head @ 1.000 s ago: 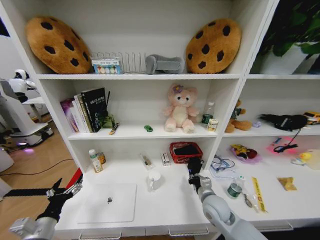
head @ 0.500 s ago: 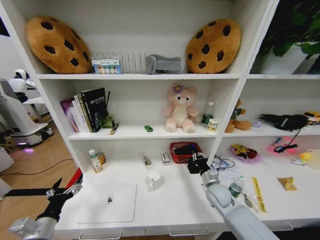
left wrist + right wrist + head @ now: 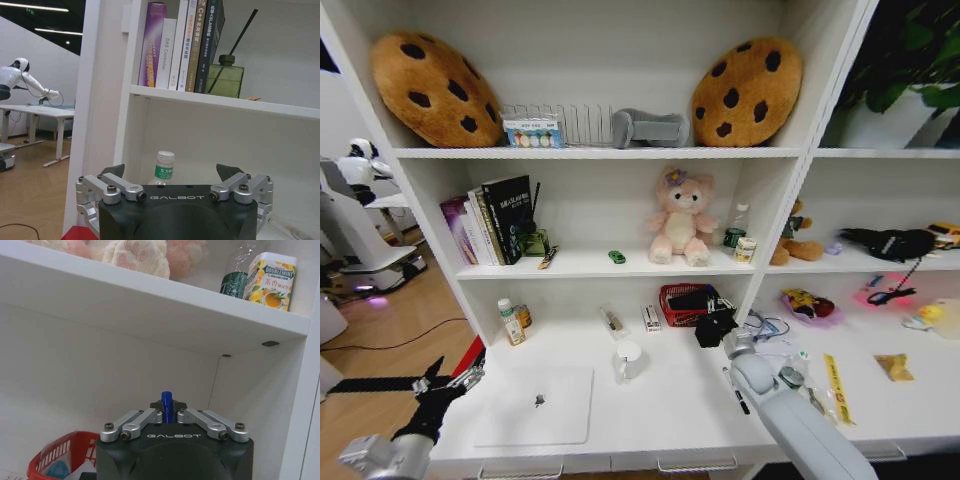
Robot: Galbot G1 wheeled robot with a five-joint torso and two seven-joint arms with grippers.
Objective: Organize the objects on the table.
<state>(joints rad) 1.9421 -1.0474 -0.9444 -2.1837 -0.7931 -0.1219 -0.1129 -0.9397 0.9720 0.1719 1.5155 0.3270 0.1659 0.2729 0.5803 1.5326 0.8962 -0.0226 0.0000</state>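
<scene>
My right gripper (image 3: 717,326) is up over the back of the white surface (image 3: 670,410), beside the red basket (image 3: 682,296). Its fingers are closed on the blue-capped pen (image 3: 166,406); in the right wrist view the blue end stands up between the two finger linkages.

Handling notes, pen: light, stiff, slim and smooth-barrelled. Judged likely to pivot or slip if held near one end. I cannot tell how much of the barrel sits inside the pinch. A mid-barrel hold, across the barrel, would suit it best.

Black pen (image 3: 736,392): lies flat on the surface near my right forearm. Same kind of thing. Low profile, so the fingers must come right down to the top and close across it.

Silver laptop (image 3: 535,404): closed, flat on the front left of the surface. Heaviest item here, rigid, slick lid. No pinch from above; take it at an edge, or slide it.

Green-labelled bottle (image 3: 163,168): upright at the back left, against the shelf upright. Light, round, tips easily. Grip the body below the cap.

My left gripper (image 3: 174,176) is parked off the left front corner, fingers spread apart, holding nothing.
</scene>
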